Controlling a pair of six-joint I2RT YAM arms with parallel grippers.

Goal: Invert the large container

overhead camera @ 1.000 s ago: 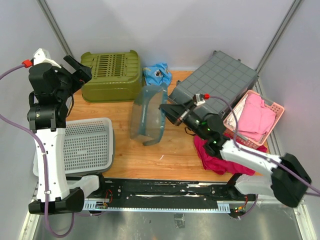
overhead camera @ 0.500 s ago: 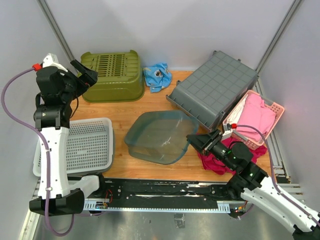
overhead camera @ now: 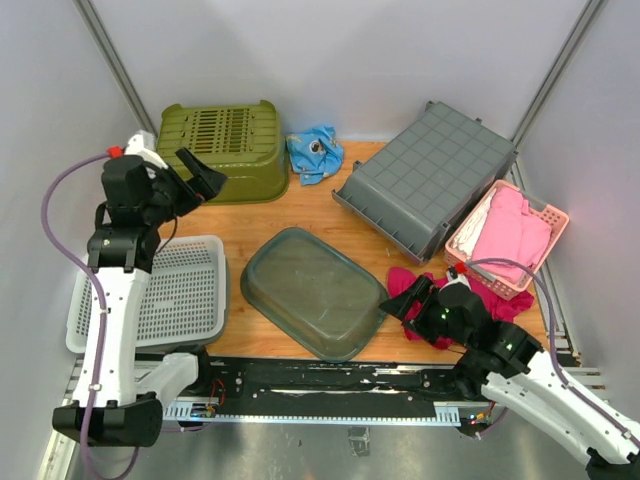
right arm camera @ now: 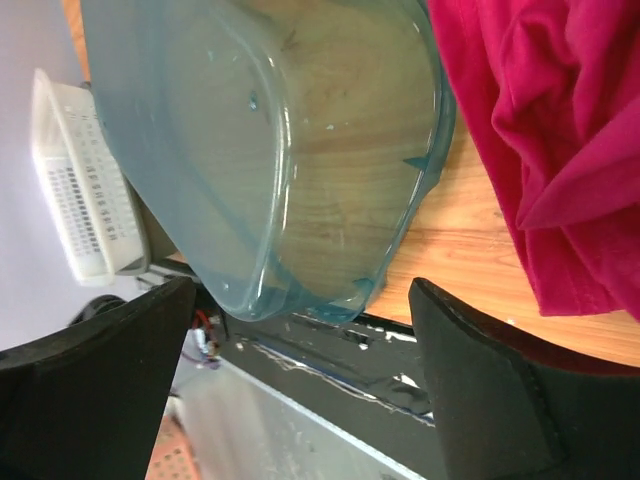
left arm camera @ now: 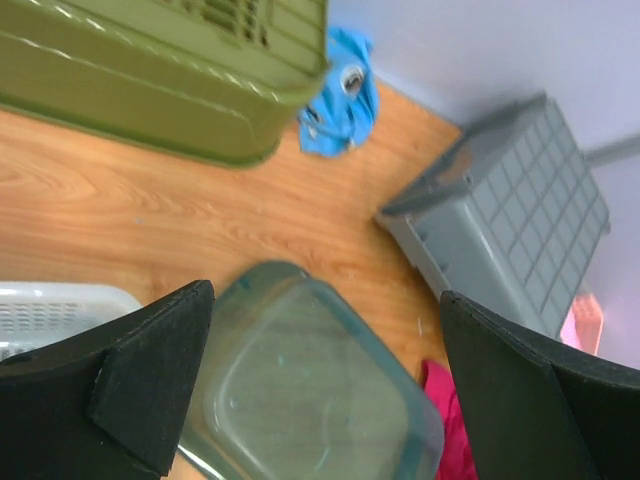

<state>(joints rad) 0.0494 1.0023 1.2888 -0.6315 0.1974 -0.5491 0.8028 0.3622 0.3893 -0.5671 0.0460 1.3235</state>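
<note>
The large container (overhead camera: 313, 292), a translucent blue-green tub, lies bottom up on the wooden table, near the front edge. In the left wrist view the large container (left arm camera: 310, 390) sits far below, and in the right wrist view the large container (right arm camera: 250, 150) fills the upper left. My right gripper (overhead camera: 405, 298) hovers just right of its rim, open and holding nothing; the right gripper (right arm camera: 300, 285) has its jaws wide apart, clear of the rim. My left gripper (overhead camera: 205, 175) hangs high at the back left, open and empty; the left gripper (left arm camera: 325, 290) looks down at the tub.
An olive basket (overhead camera: 222, 150) sits upside down at the back left, and a grey bin (overhead camera: 430, 175) leans at the back right. A pink basket (overhead camera: 548, 215) of pink cloth stands at right. Magenta cloth (overhead camera: 400, 282) lies under my right arm. Also there: a white basket (overhead camera: 165, 290) and a blue cloth (overhead camera: 315, 150).
The tub, held up on its edge a second ago, has tipped over and now rests bottom up. My right gripper has opened and drawn back to the near right. The left arm has swung slightly right.
</note>
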